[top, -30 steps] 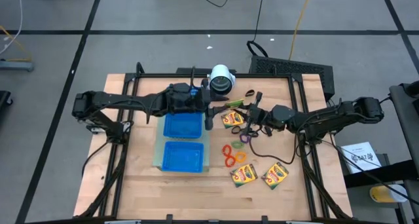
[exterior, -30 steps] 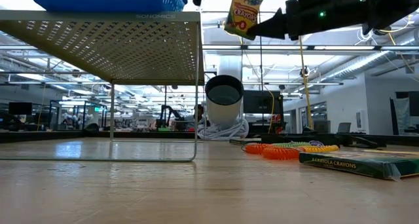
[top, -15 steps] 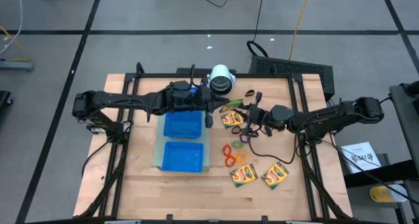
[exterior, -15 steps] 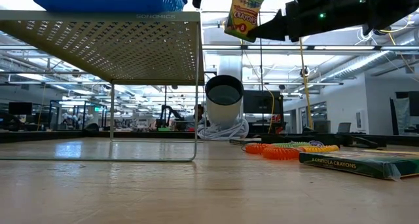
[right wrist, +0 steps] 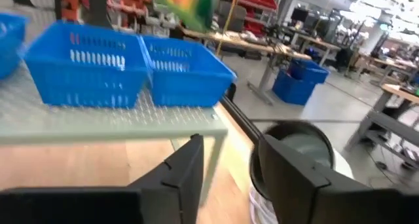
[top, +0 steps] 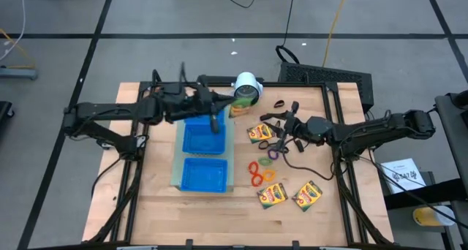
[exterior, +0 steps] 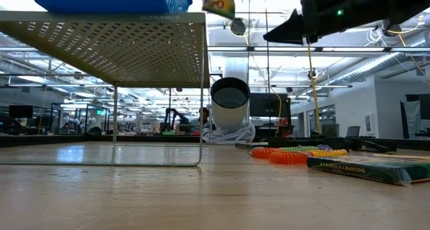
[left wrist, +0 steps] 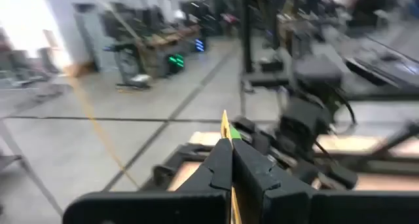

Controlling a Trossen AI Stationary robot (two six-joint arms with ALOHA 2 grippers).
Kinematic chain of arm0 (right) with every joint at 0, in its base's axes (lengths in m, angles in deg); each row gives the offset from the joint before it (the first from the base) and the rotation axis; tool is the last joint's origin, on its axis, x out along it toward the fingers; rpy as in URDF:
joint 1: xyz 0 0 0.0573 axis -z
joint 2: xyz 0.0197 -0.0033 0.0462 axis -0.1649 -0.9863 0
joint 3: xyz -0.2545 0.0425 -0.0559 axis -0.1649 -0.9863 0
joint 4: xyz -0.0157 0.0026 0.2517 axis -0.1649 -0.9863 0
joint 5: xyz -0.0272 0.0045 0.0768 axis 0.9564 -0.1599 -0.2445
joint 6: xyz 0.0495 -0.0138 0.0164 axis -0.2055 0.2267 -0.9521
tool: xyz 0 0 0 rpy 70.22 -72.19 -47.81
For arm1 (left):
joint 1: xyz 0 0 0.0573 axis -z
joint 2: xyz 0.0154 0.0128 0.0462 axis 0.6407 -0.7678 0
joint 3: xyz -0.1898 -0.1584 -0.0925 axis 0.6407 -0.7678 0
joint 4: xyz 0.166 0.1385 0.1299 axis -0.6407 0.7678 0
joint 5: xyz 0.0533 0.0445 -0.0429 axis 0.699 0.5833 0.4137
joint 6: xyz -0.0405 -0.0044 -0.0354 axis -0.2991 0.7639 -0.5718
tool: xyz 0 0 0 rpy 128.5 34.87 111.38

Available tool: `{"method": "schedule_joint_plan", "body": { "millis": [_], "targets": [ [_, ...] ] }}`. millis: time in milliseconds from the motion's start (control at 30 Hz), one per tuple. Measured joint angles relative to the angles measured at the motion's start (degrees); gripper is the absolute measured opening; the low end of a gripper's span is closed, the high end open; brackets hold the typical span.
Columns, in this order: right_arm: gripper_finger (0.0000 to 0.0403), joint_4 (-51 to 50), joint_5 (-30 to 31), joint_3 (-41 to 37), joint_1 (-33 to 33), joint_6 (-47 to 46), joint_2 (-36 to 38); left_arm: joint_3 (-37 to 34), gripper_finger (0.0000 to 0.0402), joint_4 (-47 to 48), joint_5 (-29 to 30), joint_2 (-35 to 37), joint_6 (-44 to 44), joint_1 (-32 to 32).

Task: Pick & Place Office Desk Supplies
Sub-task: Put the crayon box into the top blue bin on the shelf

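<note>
Early stage: left gripper, clamped shut on a crayon box, hangs at the tray's far right corner, beside the white cylinder; right gripper, fingers apart & empty, sits over the table's far right; tray compartments look bare; left to move: 3 boxes, rings, clips, all on the table right of the tray.

The whole light wooden table is seen from directly overhead. It is viewed level from its surface in the low view. Each wrist view is taken just behind its own dark fingers. The blue plastic mesh tray is shared with the overhead view.
</note>
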Motion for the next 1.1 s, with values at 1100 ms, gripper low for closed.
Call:
{"method": "schedule_joint_plan", "body": {
  "millis": [1100],
  "targets": [
    [0.0157,-2.0,-0.04,0.02,-0.01,-1.24,1.65,-39.69,0.0012,-45.58,47.91,8.84,-18.39,12.41]
  ]
}}
